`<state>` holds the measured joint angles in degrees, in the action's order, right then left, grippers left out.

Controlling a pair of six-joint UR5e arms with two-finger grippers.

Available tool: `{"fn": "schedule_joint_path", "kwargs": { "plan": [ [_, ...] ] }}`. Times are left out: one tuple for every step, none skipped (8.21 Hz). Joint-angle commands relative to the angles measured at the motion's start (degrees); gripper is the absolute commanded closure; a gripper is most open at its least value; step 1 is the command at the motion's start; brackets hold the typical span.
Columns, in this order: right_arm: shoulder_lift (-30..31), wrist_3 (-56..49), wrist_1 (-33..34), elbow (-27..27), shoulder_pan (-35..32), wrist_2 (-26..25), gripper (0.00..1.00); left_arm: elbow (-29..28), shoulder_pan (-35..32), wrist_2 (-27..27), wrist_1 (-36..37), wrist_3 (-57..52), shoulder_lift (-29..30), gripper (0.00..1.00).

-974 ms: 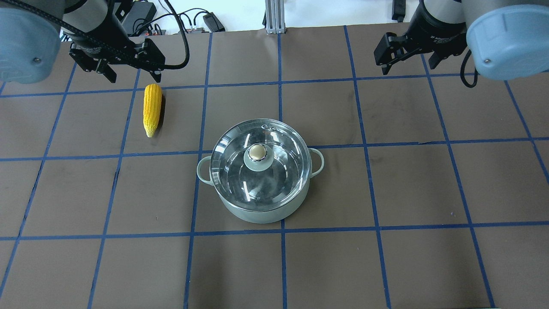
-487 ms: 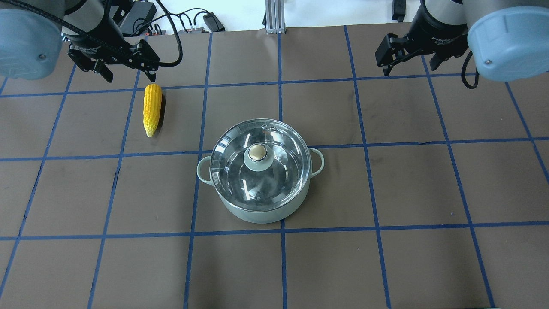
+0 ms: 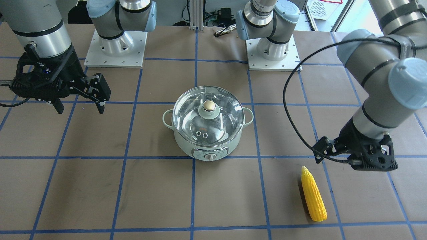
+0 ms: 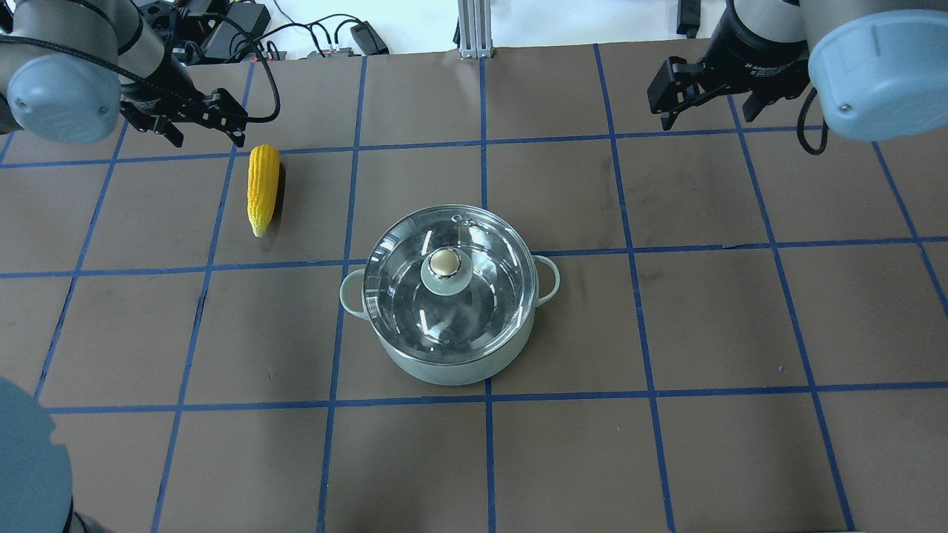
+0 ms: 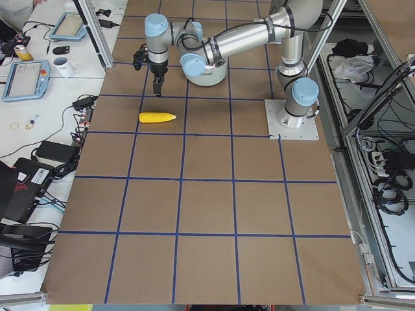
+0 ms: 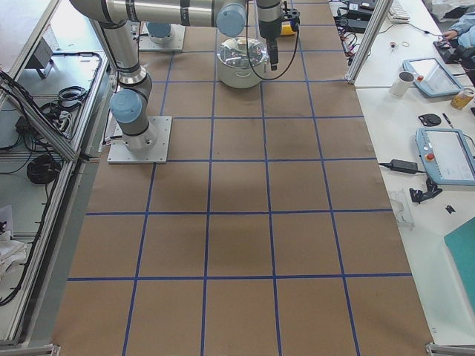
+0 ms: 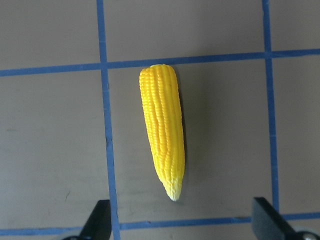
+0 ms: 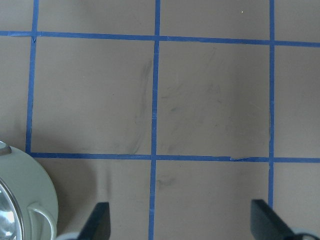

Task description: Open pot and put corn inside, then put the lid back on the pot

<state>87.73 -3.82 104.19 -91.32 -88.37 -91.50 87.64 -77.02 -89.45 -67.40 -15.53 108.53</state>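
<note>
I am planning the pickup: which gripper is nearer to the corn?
The left gripper, just beyond the corn's pointed end; the right gripper hangs much farther away.

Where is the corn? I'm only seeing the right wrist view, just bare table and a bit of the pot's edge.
Observer: The corn lies flat on the table on the left arm's side, apart from the pot.
Operator: Is the lid on?
Observer: Yes, the lid sits closed on the pot, knob up.
Operator: Is the left gripper holding anything?
Observer: No. The left gripper hangs open and empty above the table near the corn.
</note>
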Motion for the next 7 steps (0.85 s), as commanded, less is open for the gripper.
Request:
{"fn": "schedule_joint_path", "kwargs": {
  "plan": [
    [0.51, 0.21, -1.44, 0.09, -0.05, -0.26, 0.00, -0.01, 1.00, 1.82, 9.63, 0.67, 10.17, 0.00],
    [0.69, 0.57, -0.84, 0.53, -0.05, -0.52, 0.00, -0.01, 1.00, 1.91, 11.65, 1.29, 13.17, 0.00],
    [0.95, 0.57, -0.83, 0.44, -0.14, 0.00, 0.00, -0.01, 1.00, 1.82, 12.72, 1.47, 15.20, 0.00],
    [0.43, 0.66, -0.83, 0.36, -0.14, 0.62, 0.00, -0.01, 1.00, 1.91, 12.81, 1.47, 16.79, 0.00],
    [0.25, 0.66, -0.74, 0.35, -0.14, 0.71, 0.00, -0.01, 1.00, 1.91, 12.82, 1.90, 18.28, 0.00],
    [0.25, 0.74, -0.57, 0.53, -0.57, 0.54, 0.00, -0.01, 1.00, 1.91, 12.82, 2.26, 18.73, 0.00],
    [-0.45, 1.01, -0.13, 1.92, -0.93, 0.62, 0.00, -0.10, 1.00, 2.00, 12.82, 4.09, 18.74, 0.21]
  ]
}}
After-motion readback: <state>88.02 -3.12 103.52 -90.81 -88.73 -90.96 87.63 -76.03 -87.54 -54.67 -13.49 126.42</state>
